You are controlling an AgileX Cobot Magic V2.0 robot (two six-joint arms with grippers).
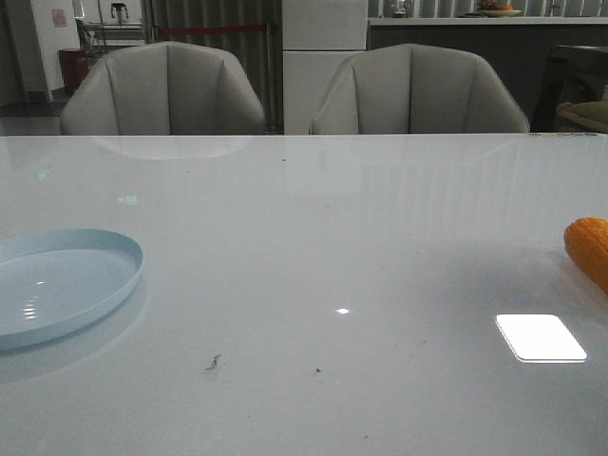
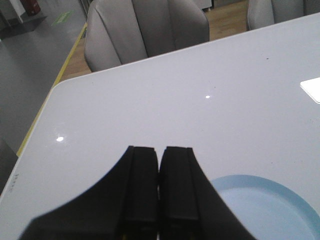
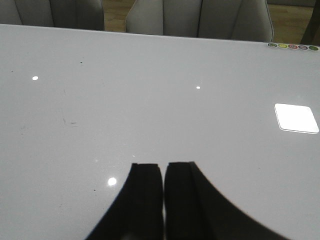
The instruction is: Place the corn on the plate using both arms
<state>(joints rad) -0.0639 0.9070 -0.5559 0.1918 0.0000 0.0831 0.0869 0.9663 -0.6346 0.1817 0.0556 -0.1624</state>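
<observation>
Both black hands hang above the glossy white surface with fingers pressed together, gripping nothing: the left hand just beside the pale-blue plate, the right hand over bare tabletop. The orange corn lies at the far right edge, well apart from the plate.

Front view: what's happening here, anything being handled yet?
Nothing is held yet. The corn lies on the table at the far right edge of the front view; the plate sits empty at the far left. Both wrist views show the left gripper and right gripper with fingers closed together, gripping nothing.
</observation>
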